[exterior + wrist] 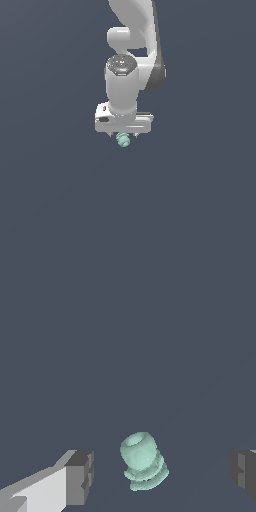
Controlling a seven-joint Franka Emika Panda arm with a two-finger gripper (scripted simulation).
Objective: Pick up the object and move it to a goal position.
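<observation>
The object [142, 460] is a small pale mint-green knobbly lump with a rounded hollow end and ridged base. In the wrist view it lies between my two dark finger pads [81, 477], with a clear gap on each side, nearer to one pad than the other. My gripper [162, 473] is open and touches nothing. In the exterior view the object [123, 140] shows just below the white hand, and the gripper [124, 135] points straight down over it, the fingers mostly hidden behind the hand.
Only a plain dark grey-blue surface [50, 200] surrounds the arm in both views. The white arm [132, 45] rises behind the hand toward the top of the exterior view.
</observation>
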